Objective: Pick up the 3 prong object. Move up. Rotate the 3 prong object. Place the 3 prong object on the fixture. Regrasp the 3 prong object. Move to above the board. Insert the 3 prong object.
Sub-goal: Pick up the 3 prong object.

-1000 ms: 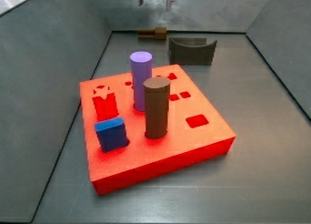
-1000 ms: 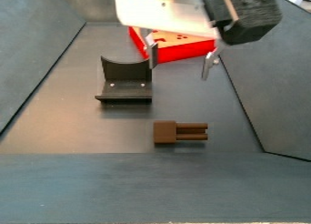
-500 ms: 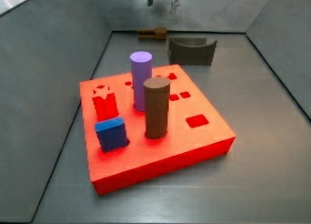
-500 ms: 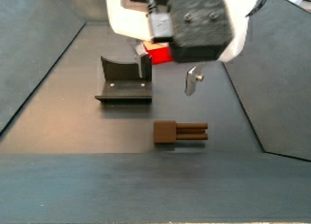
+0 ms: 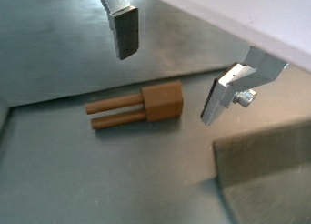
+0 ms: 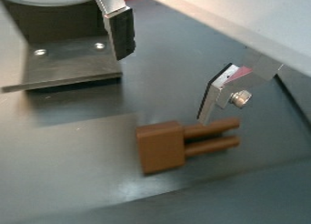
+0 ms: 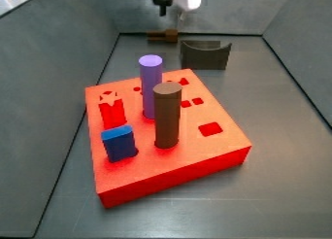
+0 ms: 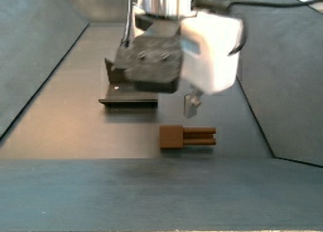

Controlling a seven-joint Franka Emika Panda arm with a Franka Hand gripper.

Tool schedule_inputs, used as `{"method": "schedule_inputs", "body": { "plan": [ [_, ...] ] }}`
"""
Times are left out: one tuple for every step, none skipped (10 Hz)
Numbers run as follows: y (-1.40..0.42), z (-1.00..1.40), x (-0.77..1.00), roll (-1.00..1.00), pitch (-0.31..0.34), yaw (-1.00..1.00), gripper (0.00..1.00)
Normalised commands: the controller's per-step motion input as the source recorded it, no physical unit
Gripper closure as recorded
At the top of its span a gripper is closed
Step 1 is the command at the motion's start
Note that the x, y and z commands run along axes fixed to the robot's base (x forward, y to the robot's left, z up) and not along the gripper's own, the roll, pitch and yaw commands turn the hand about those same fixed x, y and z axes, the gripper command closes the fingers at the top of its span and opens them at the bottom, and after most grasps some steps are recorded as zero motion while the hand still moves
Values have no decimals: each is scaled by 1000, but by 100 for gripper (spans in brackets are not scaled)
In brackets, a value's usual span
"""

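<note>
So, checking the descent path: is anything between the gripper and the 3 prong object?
No. In both wrist views the open gripper hangs above the 3 prong object with only bare floor and air between.

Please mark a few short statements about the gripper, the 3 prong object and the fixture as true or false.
1. The gripper has its jaws open above the floor. True.
2. The 3 prong object is held between the jaws. False: it lies on the floor, ungrasped.
3. The fixture is empty. True.
4. The 3 prong object rests on the board. False: it lies on the floor, off the board.
</note>
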Motion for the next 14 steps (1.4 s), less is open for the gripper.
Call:
{"method": "schedule_inputs", "body": {
  "plan": [
    [0, -223, 0, 0, 0, -1000, 0],
    [0, 0, 0, 29, -26, 0, 0],
    [306, -203, -149, -186, -339, -366, 0],
    [211, -551, 17, -87, -251, -666, 0],
    [100, -600, 311, -17, -124, -734, 0],
    [29, -646, 369, 0, -57, -780, 0],
    [20, -654, 389, 10, -39, -789, 0],
    [111, -551, 454, 0, -91, -683, 0],
    [271, -589, 377, -24, -123, -554, 0],
    [497, -651, 57, -107, -204, -391, 0],
    [471, -634, -177, -103, -229, -306, 0],
    [609, -620, -400, -131, -261, -63, 0],
    [611, -594, -529, -139, -299, 0, 0],
    [497, -463, -463, -183, -349, -37, 0]
  ]
}}
